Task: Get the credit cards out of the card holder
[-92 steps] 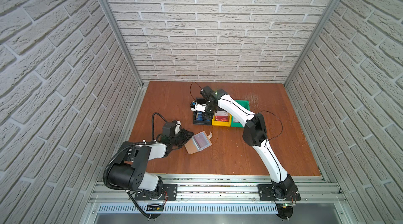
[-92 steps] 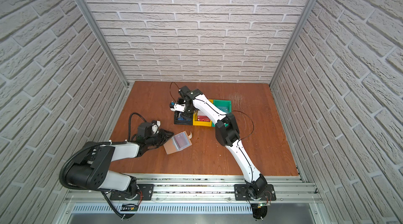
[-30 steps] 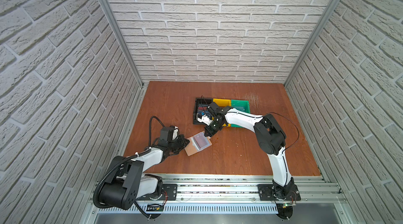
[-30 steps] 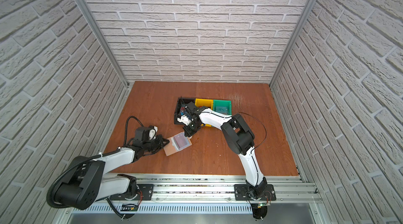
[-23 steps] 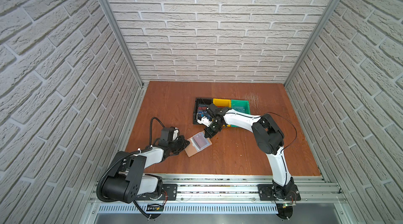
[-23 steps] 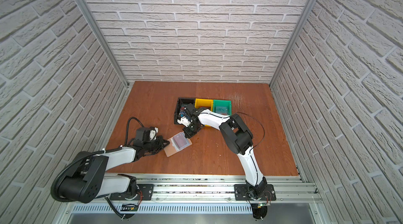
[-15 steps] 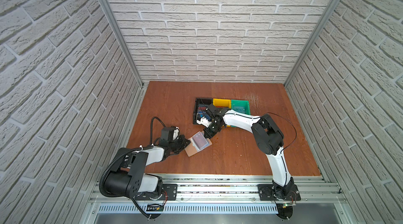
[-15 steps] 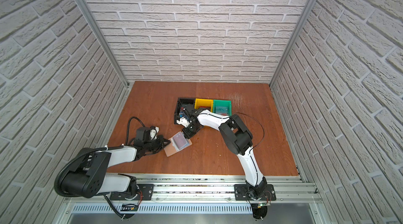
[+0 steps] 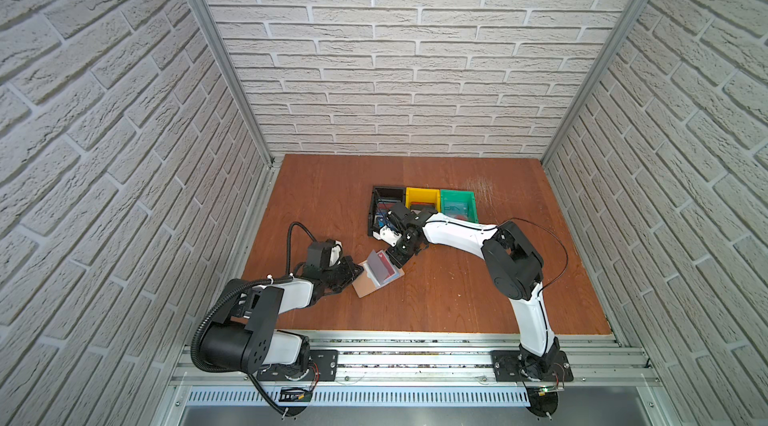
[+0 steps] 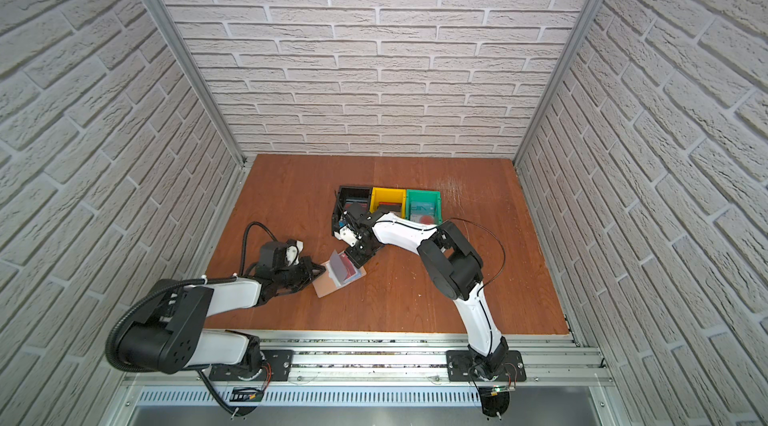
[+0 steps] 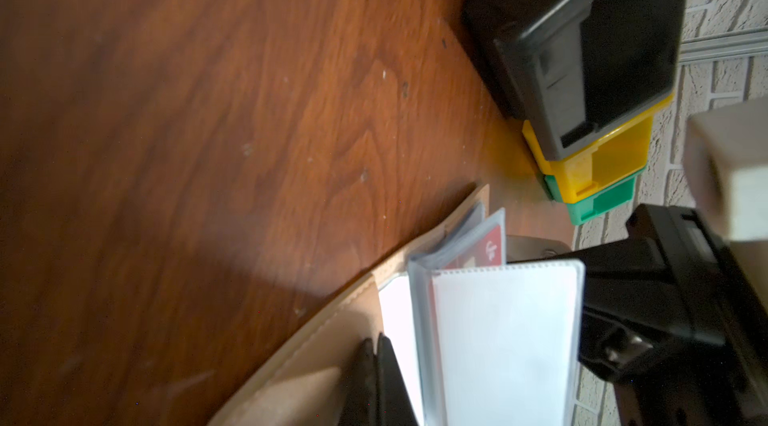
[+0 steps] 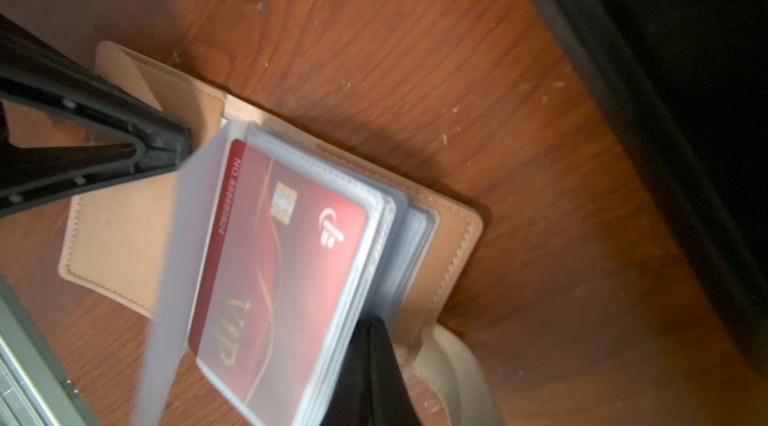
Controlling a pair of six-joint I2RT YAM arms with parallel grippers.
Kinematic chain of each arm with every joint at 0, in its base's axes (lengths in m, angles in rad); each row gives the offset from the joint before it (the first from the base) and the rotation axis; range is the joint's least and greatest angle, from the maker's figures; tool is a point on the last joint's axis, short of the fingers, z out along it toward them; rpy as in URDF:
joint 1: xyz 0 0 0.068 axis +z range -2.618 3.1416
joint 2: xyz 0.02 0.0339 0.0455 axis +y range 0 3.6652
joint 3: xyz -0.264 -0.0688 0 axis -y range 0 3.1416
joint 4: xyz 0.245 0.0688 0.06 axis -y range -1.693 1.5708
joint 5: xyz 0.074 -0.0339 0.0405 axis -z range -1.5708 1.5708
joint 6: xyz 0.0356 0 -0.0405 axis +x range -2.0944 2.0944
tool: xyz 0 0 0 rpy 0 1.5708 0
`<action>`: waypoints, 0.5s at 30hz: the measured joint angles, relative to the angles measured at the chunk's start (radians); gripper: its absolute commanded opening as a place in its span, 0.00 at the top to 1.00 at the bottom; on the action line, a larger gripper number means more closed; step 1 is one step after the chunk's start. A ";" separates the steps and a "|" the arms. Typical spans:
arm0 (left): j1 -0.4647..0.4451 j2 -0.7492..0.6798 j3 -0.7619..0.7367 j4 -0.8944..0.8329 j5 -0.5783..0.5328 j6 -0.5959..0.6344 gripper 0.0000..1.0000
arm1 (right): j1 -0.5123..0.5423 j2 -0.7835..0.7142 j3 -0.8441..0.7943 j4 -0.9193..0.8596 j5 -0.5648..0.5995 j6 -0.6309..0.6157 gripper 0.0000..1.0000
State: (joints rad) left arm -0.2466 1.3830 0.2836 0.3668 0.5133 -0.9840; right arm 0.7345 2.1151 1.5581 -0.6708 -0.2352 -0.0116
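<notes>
Both top views look steeply down from high at the front, taking in the whole reddish-brown wooden bench (image 9: 457,303) between white brick walls (image 9: 415,71). The left wrist view skims low along the bench, while the right wrist view looks down on it from close by. Both wrist views share the tan leather-like card holder (image 12: 116,237).

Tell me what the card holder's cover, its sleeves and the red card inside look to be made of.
The card holder cover: tan leather or an imitation, matte, with a stitched border. Its sleeves: thin, flexible clear plastic, slightly frosted. The card shows through, and one leaf stands bent up. The red card: probably stiff glossy plastic, with a gold chip and printed lettering.
</notes>
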 measured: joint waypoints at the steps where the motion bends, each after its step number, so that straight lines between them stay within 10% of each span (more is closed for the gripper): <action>1: 0.000 0.000 0.000 0.000 0.000 0.000 1.00 | 0.000 -0.007 -0.003 0.000 0.010 0.000 0.95; 15: 0.000 0.001 -0.006 0.014 0.000 0.000 1.00 | 0.000 -0.049 -0.004 -0.001 0.021 0.000 0.94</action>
State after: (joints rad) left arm -0.2466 1.3838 0.2771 0.3813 0.5133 -0.9840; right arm 0.7349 2.0659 1.5539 -0.6720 -0.2138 -0.0116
